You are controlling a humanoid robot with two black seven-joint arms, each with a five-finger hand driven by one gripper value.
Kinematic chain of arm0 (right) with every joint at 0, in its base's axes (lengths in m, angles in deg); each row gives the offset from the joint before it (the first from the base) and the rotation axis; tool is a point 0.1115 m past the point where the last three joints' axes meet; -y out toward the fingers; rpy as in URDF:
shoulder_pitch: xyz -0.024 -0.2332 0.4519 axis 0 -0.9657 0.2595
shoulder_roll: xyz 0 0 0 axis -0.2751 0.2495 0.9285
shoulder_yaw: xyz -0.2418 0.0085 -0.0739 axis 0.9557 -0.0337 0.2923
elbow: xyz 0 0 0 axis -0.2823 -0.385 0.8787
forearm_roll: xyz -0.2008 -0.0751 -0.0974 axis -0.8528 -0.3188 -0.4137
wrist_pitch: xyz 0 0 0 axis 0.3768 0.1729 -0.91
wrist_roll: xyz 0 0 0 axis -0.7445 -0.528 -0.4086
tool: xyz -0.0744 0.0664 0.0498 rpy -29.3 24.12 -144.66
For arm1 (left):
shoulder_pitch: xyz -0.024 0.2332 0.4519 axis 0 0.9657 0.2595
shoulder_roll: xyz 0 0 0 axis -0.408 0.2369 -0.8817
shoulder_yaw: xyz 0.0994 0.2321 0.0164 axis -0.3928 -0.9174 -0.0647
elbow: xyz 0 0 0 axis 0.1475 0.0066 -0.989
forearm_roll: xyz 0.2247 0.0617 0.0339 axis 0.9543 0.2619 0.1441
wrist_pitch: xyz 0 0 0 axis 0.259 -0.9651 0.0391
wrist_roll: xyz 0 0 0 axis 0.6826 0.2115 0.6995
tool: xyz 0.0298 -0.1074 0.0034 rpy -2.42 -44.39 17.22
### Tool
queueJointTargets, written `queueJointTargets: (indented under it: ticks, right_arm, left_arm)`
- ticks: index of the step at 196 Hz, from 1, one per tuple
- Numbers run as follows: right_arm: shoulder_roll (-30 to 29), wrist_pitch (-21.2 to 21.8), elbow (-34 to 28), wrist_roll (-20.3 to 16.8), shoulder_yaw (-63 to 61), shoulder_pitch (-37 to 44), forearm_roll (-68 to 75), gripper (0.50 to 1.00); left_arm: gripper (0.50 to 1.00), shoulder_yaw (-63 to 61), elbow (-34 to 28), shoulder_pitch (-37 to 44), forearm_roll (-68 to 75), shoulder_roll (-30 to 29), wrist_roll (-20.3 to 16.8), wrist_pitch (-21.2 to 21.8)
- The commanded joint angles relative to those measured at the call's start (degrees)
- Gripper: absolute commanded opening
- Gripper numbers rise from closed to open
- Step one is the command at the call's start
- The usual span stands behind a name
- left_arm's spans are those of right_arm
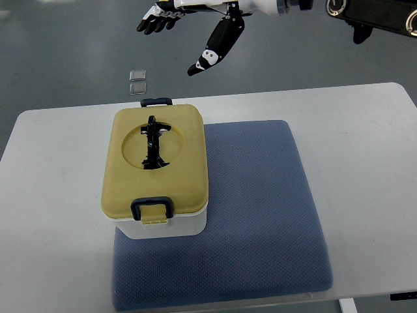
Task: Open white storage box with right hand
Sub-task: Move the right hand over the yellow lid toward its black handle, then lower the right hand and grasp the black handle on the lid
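Observation:
A white storage box (171,225) with a mustard-yellow lid (156,163) stands on the left part of a blue-grey mat (260,208). The lid is closed. It has a dark folding handle (154,142) in a round recess and dark latches at the near side (152,207) and the far side (157,102). My right hand (189,32) comes in from the top right and hovers high beyond the table's far edge, above and behind the box. Its fingers (156,21) are spread and hold nothing. The thumb (212,49) points down toward the box.
The white table (365,130) carries the mat and box. Two small clear squares (137,81) lie on the grey floor beyond the table's far edge. The table's left part (52,182) is bare.

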Motion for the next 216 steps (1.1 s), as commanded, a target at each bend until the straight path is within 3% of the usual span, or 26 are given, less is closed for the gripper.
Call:
queueJointTargets:
  ticks: [1, 42, 85, 147, 188, 216]
  right_arm:
    - [-2.38, -2.24, -0.01, 0.79, -0.14, 0.04, -3.77, 0.848]
    - [-8.97, -5.58, -0.10, 1.95, -0.23, 0.04, -9.83, 0.848]
    - [-11.16, -10.68, -0.01, 1.95, -0.23, -1.10, -24.42, 0.848]
    - [-11.34, -11.65, -0.01, 1.95, 0.65, -2.07, -29.96, 0.836]
    - [-11.43, -15.08, -0.01, 1.95, 3.64, -2.95, -32.16, 0.829]
    - [-11.34, -16.75, -0.01, 1.95, 4.69, -3.21, -32.95, 0.791]
  left_arm:
    - [1.000, -0.02, 0.00, 0.01, 0.00, 0.00, 0.00, 0.00]
    - [1.000, -0.02, 0.00, 0.01, 0.00, 0.00, 0.00, 0.00]
    - [1.000, 0.06, 0.00, 0.01, 0.00, 0.00, 0.00, 0.00]
    - [1.000, 0.07, 0.00, 0.01, 0.00, 0.00, 0.00, 0.00]
    - [1.000, -0.02, 0.00, 0.01, 0.00, 0.00, 0.00, 0.00]
    - [1.000, -0.02, 0.00, 0.01, 0.00, 0.00, 0.09, 0.00]
